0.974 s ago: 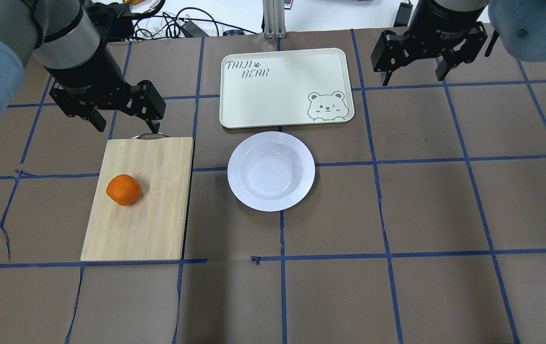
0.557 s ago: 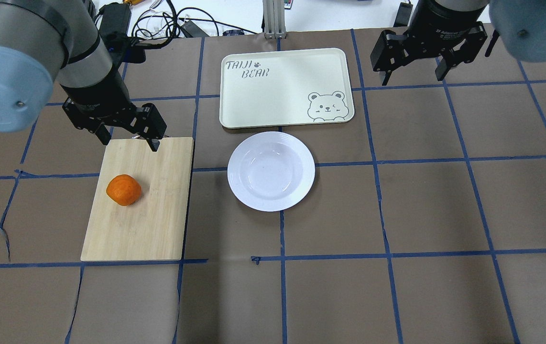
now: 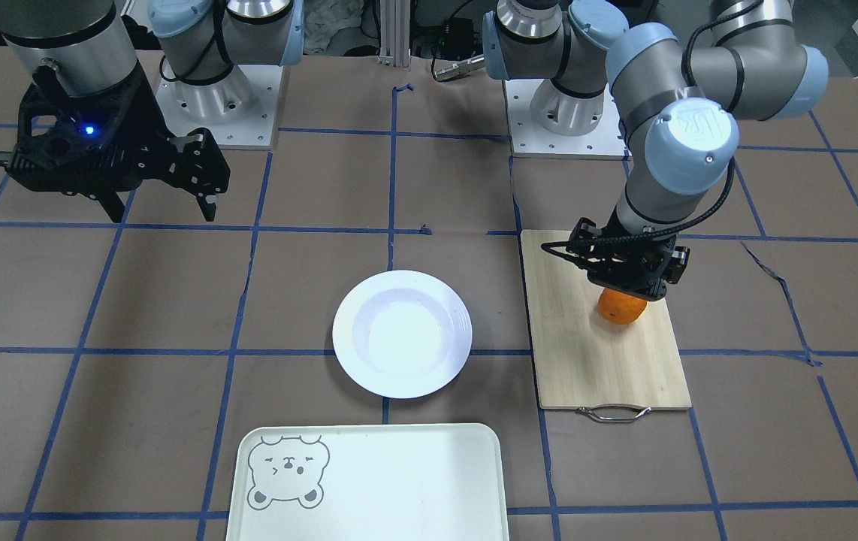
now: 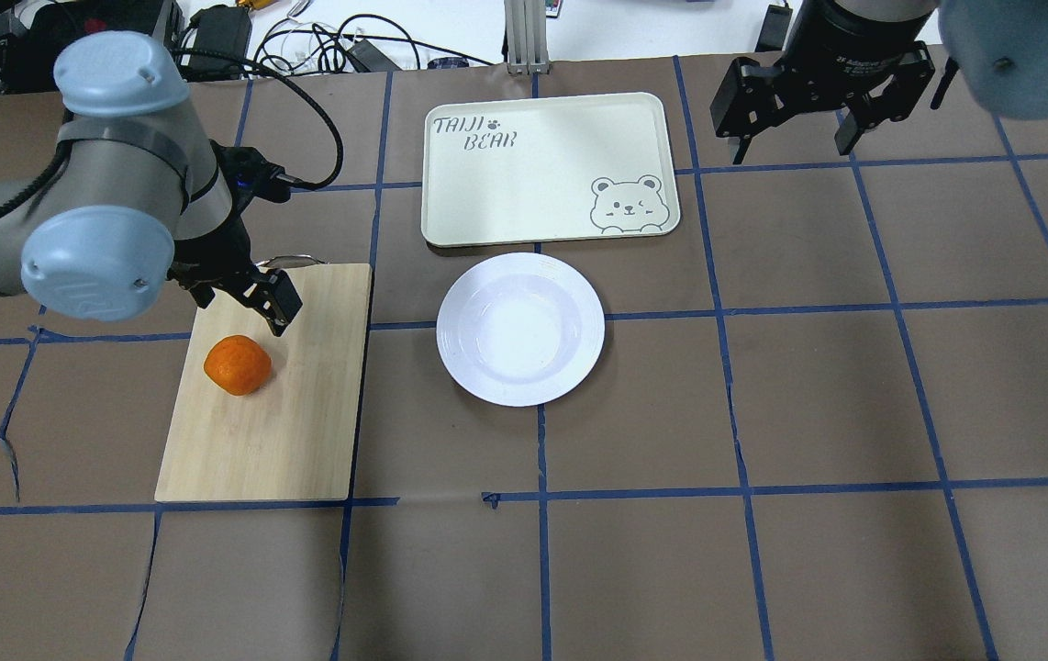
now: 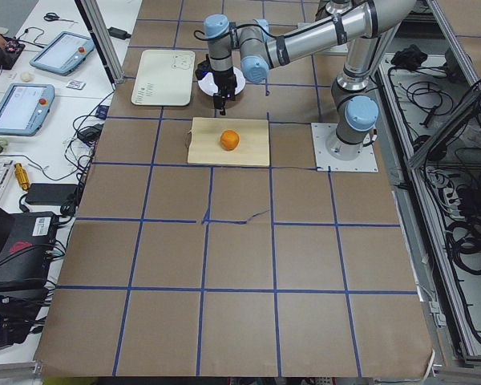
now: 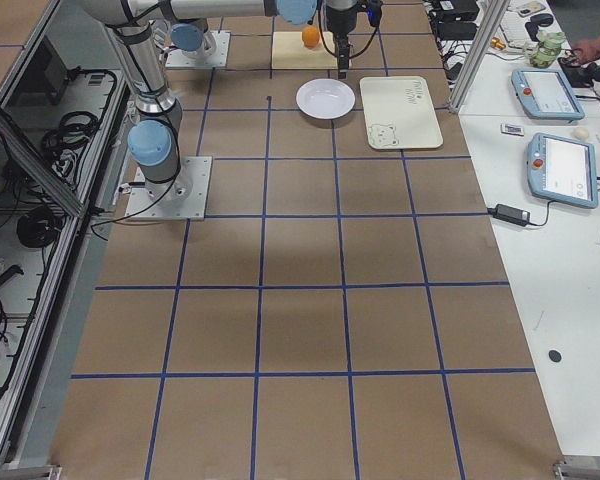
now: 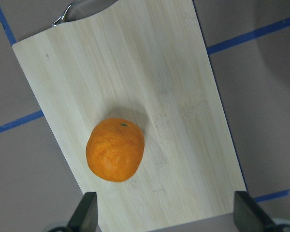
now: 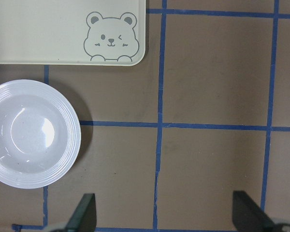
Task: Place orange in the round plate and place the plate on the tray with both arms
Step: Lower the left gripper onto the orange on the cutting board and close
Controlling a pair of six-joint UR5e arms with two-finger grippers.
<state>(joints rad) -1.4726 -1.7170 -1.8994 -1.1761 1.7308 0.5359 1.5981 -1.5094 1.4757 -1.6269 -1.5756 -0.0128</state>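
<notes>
The orange (image 4: 238, 364) lies on a bamboo cutting board (image 4: 290, 431) at the table's left. My left gripper (image 4: 242, 303) hangs open over the board's far end, just beyond the orange and not touching it. In the left wrist view the orange (image 7: 115, 150) sits ahead of the fingertips (image 7: 87, 212), nearer the left one. From the front, the left gripper (image 3: 624, 284) partly covers the orange (image 3: 622, 311). The white round plate (image 4: 520, 329) sits with nothing in it, just in front of the tray (image 4: 533, 184). My right gripper (image 4: 795, 145) hovers open at the far right, holding nothing.
The board's metal handle (image 3: 614, 412) points toward the far side. Cables and devices (image 4: 322, 41) lie beyond the table's far edge. Blue tape lines grid the brown table cover (image 4: 763, 413). The right wrist view shows the plate (image 8: 31, 133) and the tray's bear corner (image 8: 111, 38).
My left arm has swung in over the cutting board, and its open gripper has come down closer to the orange. The right gripper, orange, plate and tray have stayed put.
</notes>
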